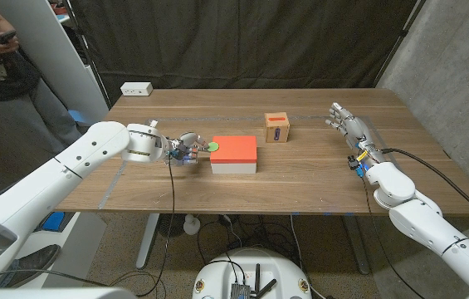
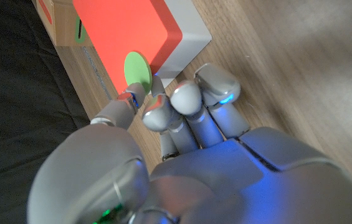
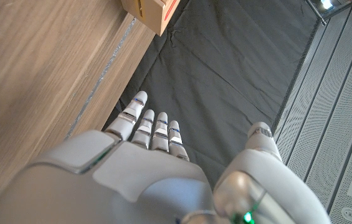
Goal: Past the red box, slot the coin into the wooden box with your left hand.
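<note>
A: Where is the coin [image 2: 136,68]?
B: Pinched at the fingertips [image 2: 158,112] of the left hand [image 1: 186,149], just beside the red box [image 1: 234,150]; the wooden box [image 1: 277,127] stands beyond.
A: And the right hand [image 1: 346,123]?
B: Fingers straight, holding nothing.

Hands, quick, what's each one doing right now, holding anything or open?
Left hand: pinching the flat round green coin beside the red-topped box.
Right hand: open, fingers extended, holding nothing.

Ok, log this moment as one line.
left hand: pinches green coin | coin: beside red box | wooden box: beyond | right hand: open
</note>
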`<act>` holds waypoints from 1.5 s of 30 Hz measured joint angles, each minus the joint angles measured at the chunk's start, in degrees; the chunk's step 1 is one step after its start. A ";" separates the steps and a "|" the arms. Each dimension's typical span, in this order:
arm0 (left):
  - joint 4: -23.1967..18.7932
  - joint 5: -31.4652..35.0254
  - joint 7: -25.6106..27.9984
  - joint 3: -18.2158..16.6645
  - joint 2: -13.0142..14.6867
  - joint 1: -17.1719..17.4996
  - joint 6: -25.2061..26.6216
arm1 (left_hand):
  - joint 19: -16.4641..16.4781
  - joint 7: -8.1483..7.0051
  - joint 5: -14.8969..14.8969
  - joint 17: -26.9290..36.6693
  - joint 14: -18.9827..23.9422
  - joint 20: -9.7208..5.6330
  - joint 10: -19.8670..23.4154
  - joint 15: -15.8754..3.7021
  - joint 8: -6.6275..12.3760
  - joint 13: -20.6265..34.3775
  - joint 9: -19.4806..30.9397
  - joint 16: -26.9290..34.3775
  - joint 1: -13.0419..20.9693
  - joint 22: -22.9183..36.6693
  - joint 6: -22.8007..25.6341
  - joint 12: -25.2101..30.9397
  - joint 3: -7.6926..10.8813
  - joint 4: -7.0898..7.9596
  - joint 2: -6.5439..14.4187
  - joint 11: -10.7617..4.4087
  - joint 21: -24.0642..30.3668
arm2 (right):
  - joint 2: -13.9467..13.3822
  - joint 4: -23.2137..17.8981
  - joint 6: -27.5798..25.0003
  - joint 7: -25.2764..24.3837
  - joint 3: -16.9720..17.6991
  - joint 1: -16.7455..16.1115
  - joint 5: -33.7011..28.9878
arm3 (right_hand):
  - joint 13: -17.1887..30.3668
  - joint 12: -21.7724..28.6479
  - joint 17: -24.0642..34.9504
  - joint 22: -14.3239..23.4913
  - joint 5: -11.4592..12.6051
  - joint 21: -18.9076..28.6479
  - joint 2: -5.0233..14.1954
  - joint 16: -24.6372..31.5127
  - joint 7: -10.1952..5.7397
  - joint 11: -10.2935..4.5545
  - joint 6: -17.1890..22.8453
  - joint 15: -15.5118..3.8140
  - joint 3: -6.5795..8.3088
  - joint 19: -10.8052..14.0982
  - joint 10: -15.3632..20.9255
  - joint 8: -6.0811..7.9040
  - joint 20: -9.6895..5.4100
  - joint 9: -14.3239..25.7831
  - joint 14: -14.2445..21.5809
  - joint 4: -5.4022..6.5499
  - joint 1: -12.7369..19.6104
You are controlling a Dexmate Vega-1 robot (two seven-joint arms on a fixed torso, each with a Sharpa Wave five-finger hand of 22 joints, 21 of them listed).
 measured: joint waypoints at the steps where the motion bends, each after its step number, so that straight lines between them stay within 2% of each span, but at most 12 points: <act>1: 0.00 0.00 0.04 0.00 -0.08 0.05 0.00 | 0.00 0.00 0.00 0.12 0.00 0.00 -0.07 0.00 0.00 0.00 0.00 0.00 0.00 0.00 0.00 0.00 -0.01 0.01 0.00 0.05 0.00 | 0.01 0.02 0.00 0.00 0.00 0.00 0.00 | 0.00 0.00 0.00 0.00 0.00 0.00 0.00 0.00 0.00 0.00 0.00 0.00 0.00 0.00 0.00 0.00 0.00 0.00 0.00 0.00 0.00; 8: 0.35 0.00 -0.12 0.03 -0.45 0.32 -0.31 | -0.31 0.00 0.00 0.20 0.00 0.30 -0.19 0.00 0.00 0.00 0.01 0.00 -0.08 0.01 0.00 0.00 -0.17 0.17 0.98 -0.05 0.00 | 0.01 0.16 0.10 0.00 0.00 -0.10 0.00 | 0.00 0.00 0.00 0.00 0.00 0.00 0.00 0.00 0.00 0.00 0.00 0.00 0.00 0.00 0.00 0.00 0.00 0.00 0.00 0.00 0.00; 19: 0.67 0.30 -0.81 0.08 -0.89 0.40 -1.11 | -0.30 -0.02 0.00 0.54 0.00 0.30 -0.19 0.00 -0.01 -0.02 -0.30 0.00 -0.30 0.02 0.02 0.00 -0.17 0.17 1.20 -0.05 0.00 | -0.01 0.34 0.38 -0.04 0.22 -0.30 0.00 | 0.00 0.00 0.00 0.00 0.00 0.00 0.00 0.00 0.00 0.00 0.00 0.19 0.00 0.00 0.00 0.00 -0.01 0.00 0.19 0.00 0.00; 22: 0.69 0.31 -0.83 0.08 -1.01 0.44 -1.31 | -0.30 -0.56 0.00 0.54 0.00 0.30 -0.18 0.00 0.61 -0.09 -0.14 0.00 -0.07 0.02 0.56 0.00 -0.17 0.17 1.44 -0.04 0.00 | -0.05 0.35 0.43 -0.05 0.27 -0.33 0.00 | 0.00 0.00 0.01 0.00 0.00 0.00 0.00 0.00 0.00 0.00 0.00 0.19 0.00 -0.01 0.00 0.00 -0.01 0.00 0.19 0.00 0.00; 27: 0.69 0.31 -0.74 -0.02 -1.35 0.77 -1.92 | -0.61 -1.49 0.00 1.07 0.00 0.61 -0.56 0.00 1.93 0.13 0.83 0.00 1.38 0.02 2.10 -0.01 0.32 0.00 4.41 0.38 0.00 | -0.17 0.34 0.48 -0.04 0.38 -0.34 0.01 | 0.00 0.00 0.01 0.00 0.00 0.00 0.00 0.00 -0.24 -0.06 0.24 0.19 0.00 -0.01 0.06 0.00 -0.01 0.00 0.19 0.00 0.00; 29: 0.69 0.31 -0.51 -0.02 -1.35 0.77 -2.19 | -0.61 -2.14 0.00 1.07 0.00 0.61 -0.55 0.00 2.95 0.00 1.47 0.00 2.45 0.02 3.34 -0.01 0.96 -0.29 6.06 0.39 0.30 | -0.22 0.34 0.48 -0.04 0.39 -0.34 0.01 | 0.00 0.00 0.01 0.00 0.00 0.00 0.00 0.00 -0.30 -0.11 0.30 0.09 0.00 -0.01 0.52 0.00 -0.01 0.00 0.30 0.00 0.00; 31: 0.51 0.24 -0.20 -0.41 -1.55 1.22 -2.51 | -0.61 -2.98 0.05 1.07 0.00 0.61 -0.55 0.00 4.07 -0.13 2.11 0.00 3.19 0.02 5.03 -0.01 1.20 -0.40 6.80 0.39 0.47 | -0.26 0.34 0.49 0.04 0.41 -0.34 0.03 | 0.00 0.00 0.01 0.00 0.00 0.00 0.00 0.00 -0.30 -0.11 0.30 -0.11 0.00 -0.01 0.52 0.00 -0.01 0.00 0.49 0.00 0.00; 34: 0.51 0.05 0.11 -0.41 -1.55 1.22 -2.88 | -0.61 -3.04 0.21 1.29 0.00 0.61 -0.86 0.00 5.64 0.00 3.04 0.00 4.02 -0.14 5.27 -0.01 1.51 -0.72 7.61 0.70 0.51 | -0.32 0.34 0.49 0.04 0.44 -0.32 0.03 | 0.00 0.00 0.02 0.00 0.00 0.00 0.00 0.00 -0.30 -0.11 0.30 -0.11 0.00 -0.01 0.51 0.00 -0.01 0.00 0.50 0.00 0.00; 37: 0.15 -0.10 0.51 -0.77 -1.68 1.76 -3.38 | -0.61 -3.04 0.20 1.33 0.00 0.61 -0.85 0.00 5.70 0.09 3.82 0.00 4.64 -0.15 5.27 -0.01 1.50 -0.72 8.18 0.70 0.51 | -0.40 0.33 0.49 0.16 0.49 -0.30 0.04 | 0.00 0.00 0.02 0.00 0.00 0.00 0.00 0.00 -0.30 -0.11 0.30 -0.11 0.00 -0.01 0.51 0.00 -0.01 0.00 0.50 0.00 0.00; 45: -0.36 -0.15 1.09 -1.05 -1.68 2.41 -4.57 | -0.60 -3.04 0.18 1.16 0.00 0.61 -0.96 0.00 5.71 0.60 4.22 0.00 4.70 -0.14 5.27 -0.01 1.49 -0.72 8.12 0.85 0.50 | -0.50 0.14 0.46 0.23 0.54 -0.30 0.09 | 0.00 0.00 0.02 0.00 0.00 0.00 0.00 0.00 -0.30 -0.11 0.30 -0.11 0.00 -0.23 0.51 0.00 0.21 0.00 0.49 0.00 0.00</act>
